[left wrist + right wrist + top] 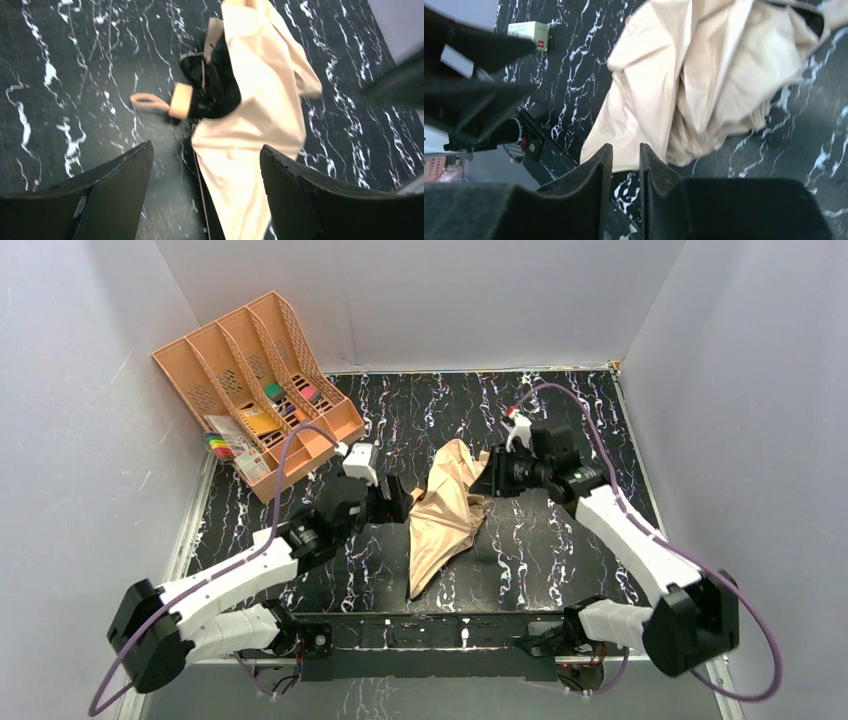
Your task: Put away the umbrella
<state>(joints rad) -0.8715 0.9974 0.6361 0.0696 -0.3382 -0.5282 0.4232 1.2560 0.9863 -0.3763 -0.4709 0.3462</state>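
The umbrella (pixel 445 510) lies on the black marbled table, its pale beige fabric loose and crumpled, the pointed end toward the near edge. In the left wrist view the umbrella (pixel 260 100) shows its short tan handle (pixel 181 100) and loop strap (pixel 147 102) on the left side. My left gripper (pixel 395 502) is open just left of it, and nothing lies between its spread fingers (pixel 206 150). My right gripper (pixel 492 472) is at the upper right edge of the umbrella (pixel 704 75). Its jaws (pixel 625 147) stand a narrow gap apart with nothing between them.
A peach-orange divided file tray (pixel 255 390) with small coloured items sits at the back left, half off the table's left edge. Grey walls close in the left, back and right. The arm bases stand along the near edge.
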